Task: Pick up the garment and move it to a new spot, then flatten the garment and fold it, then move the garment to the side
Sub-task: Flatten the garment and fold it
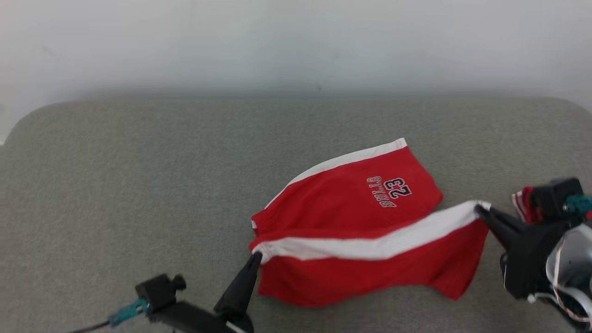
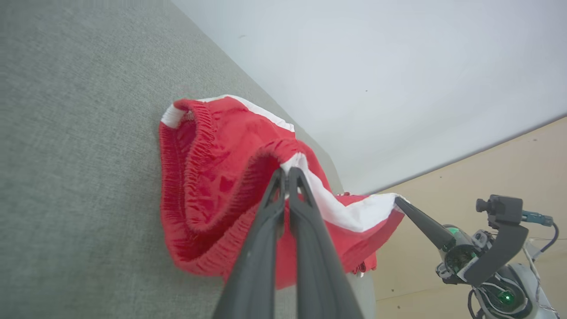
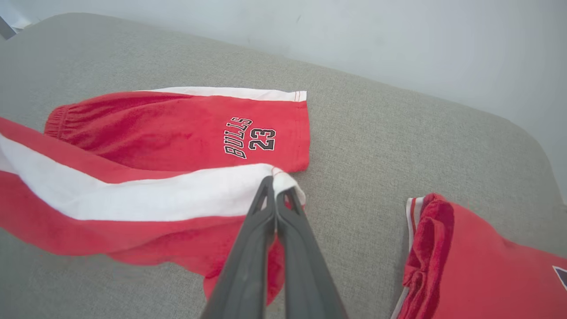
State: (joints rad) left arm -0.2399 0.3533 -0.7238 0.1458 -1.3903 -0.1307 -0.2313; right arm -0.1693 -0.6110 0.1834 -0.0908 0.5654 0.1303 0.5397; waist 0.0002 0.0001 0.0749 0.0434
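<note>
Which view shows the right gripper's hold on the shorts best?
The right wrist view: close up, the right gripper is shut on the white-striped leg hem of the shorts. The head view shows that pinch small, at the right; the left wrist view shows it from afar, side-on.

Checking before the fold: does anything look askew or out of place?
Shorts askew: one leg lies flat on the grey surface, the other hangs between left gripper (waistband) and right gripper (hem). A second red garment sits bunched nearby.
</note>
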